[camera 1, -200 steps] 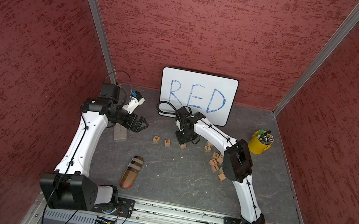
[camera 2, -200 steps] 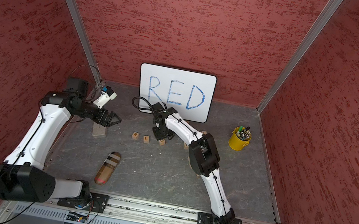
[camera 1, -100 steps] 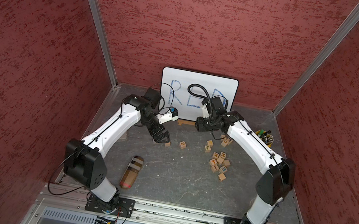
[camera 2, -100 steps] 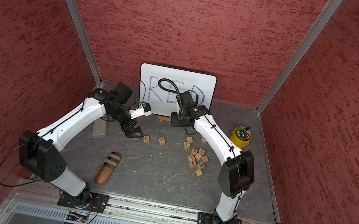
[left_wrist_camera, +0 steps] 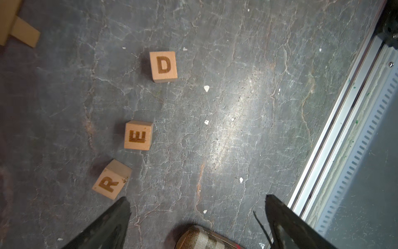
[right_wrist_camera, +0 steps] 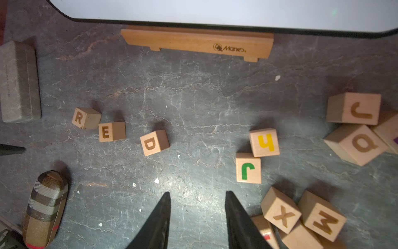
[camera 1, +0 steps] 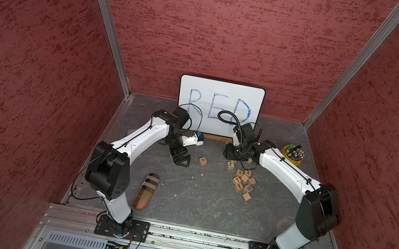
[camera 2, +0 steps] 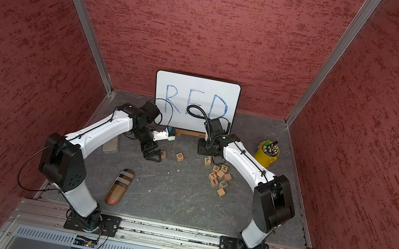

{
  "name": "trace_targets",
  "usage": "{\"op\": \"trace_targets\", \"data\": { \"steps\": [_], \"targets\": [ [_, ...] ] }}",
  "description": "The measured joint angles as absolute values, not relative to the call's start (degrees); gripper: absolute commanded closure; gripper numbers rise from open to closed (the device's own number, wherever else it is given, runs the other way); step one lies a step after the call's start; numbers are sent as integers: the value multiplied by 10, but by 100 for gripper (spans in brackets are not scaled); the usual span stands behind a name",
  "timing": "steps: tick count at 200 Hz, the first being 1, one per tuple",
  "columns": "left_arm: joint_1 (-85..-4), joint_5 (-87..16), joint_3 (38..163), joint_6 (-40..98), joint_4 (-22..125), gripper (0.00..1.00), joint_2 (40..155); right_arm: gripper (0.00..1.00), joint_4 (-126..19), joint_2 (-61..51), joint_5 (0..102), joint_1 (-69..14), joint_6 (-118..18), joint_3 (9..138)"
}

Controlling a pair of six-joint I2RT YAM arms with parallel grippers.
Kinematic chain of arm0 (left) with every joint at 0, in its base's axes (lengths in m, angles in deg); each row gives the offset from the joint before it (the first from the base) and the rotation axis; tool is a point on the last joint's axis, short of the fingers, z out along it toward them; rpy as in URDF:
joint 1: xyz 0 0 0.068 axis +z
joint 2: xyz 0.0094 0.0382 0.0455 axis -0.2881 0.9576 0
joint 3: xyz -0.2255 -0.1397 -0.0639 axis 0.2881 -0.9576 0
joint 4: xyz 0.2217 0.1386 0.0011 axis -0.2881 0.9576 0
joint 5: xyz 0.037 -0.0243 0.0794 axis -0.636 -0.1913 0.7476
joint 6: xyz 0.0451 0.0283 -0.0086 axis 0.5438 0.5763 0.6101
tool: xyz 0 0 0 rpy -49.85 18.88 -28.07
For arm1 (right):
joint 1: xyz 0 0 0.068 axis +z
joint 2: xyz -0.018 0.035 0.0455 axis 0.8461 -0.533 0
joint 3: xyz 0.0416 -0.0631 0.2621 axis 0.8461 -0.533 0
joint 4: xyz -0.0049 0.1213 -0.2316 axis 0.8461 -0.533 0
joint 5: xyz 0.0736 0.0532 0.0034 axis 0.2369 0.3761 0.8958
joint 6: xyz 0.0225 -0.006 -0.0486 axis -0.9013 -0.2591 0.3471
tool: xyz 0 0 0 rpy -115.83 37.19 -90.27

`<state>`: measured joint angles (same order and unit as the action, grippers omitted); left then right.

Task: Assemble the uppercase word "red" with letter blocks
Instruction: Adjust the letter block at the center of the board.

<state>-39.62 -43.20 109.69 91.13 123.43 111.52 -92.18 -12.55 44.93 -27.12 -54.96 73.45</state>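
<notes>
Left gripper hangs over the worktop with its jaws spread wide and nothing between them, just beside the R block. The R block, E block and D block lie in a loose row running rightward, the D set apart. Farther back and right, the right gripper is partly open and empty. Behind it stands the whiteboard.
</notes>
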Motion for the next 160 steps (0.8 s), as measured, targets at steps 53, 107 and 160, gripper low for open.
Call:
{"op": "trace_targets", "data": {
  "steps": [53, 107, 160],
  "targets": [
    [-398, -410, 1068, 943, 1209, 6, 1123, 57, -901, -161, 462, -276, -548, 735],
    [-403, -383, 1063, 981, 1162, 14, 1182, 57, -890, -180, 466, -282, -548, 735],
    [-405, -372, 1111, 1024, 1136, 26, 1255, 57, -890, -180, 465, -297, -547, 735]
  ]
}}
